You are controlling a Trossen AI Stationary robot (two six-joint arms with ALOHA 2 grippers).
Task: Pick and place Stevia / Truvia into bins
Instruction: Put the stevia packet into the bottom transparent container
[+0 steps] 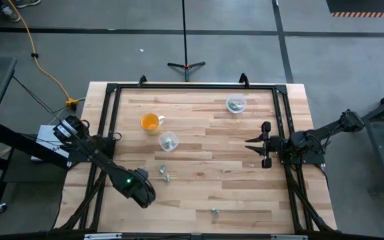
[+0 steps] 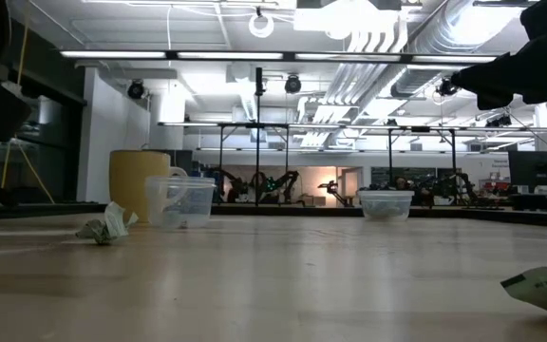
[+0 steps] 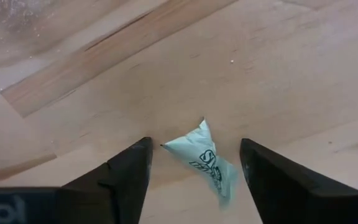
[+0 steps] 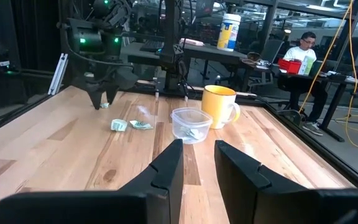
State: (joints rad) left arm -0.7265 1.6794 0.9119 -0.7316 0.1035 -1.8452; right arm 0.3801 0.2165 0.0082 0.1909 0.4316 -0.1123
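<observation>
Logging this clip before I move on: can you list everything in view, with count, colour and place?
Sweetener packets: several loose, green-and-white; one between the left gripper's fingers, two near the nearer cup, one by the front edge.
Clear cups: two, bluish; one mid-table beside the orange cup, one near the far edge, both holding packets.
Orange cup: one, with handle, left of centre.
Table: one, light wood.
Person: one, seated behind the table.
Left gripper: open, low over the front left.
Right gripper: open, waiting at the right side.
</observation>
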